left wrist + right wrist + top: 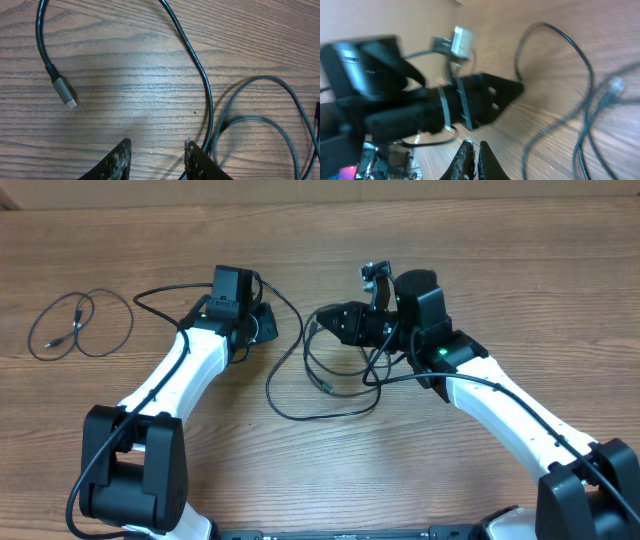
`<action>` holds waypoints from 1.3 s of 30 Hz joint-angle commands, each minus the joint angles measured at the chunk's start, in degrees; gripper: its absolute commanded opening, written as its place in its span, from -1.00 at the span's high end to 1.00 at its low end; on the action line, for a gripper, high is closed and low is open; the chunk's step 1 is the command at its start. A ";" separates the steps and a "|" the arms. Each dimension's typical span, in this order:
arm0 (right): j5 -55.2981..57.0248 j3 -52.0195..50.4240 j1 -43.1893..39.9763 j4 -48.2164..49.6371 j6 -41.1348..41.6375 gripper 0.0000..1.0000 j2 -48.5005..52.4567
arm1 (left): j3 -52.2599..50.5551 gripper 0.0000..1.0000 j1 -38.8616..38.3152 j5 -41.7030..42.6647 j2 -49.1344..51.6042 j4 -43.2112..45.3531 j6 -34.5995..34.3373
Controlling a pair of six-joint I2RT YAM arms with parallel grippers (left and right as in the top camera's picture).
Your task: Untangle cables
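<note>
Several thin black cables lie looped together mid-table [300, 395], with one plug [327, 387] inside the loop. A separate coiled cable [80, 325] rests at the far left. My left gripper [262, 325] hovers at the tangle's left edge. It is open [157, 142] over bare wood, and a cable [200, 70] runs past the outside of its right finger [197, 157]. A grey plug [65, 94] lies to its right. My right gripper [322, 320] points left at the tangle's top. Its jaws are shut [474, 146], with nothing seen between them. Cables [585, 65] curve to its right.
The left arm's black wrist [445, 107], with a small camera on it, fills the left of the blurred right wrist view, close ahead of my right fingers. Both white arms reach in from the near table edge. The wooden table [520, 260] runs back to a pale wall.
</note>
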 commanded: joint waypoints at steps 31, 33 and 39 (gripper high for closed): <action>29.40 -3.85 -0.37 -15.54 -0.92 -0.76 5.75 | 0.02 0.19 -0.13 0.63 0.09 0.02 -0.42; 29.35 -3.85 -0.37 -14.97 -0.90 -0.81 7.39 | 0.02 0.18 -0.13 0.63 0.09 0.02 -0.42; 28.81 -3.85 -0.37 -14.08 -0.90 -0.93 11.21 | 0.02 0.17 -0.13 0.63 0.09 0.02 -0.42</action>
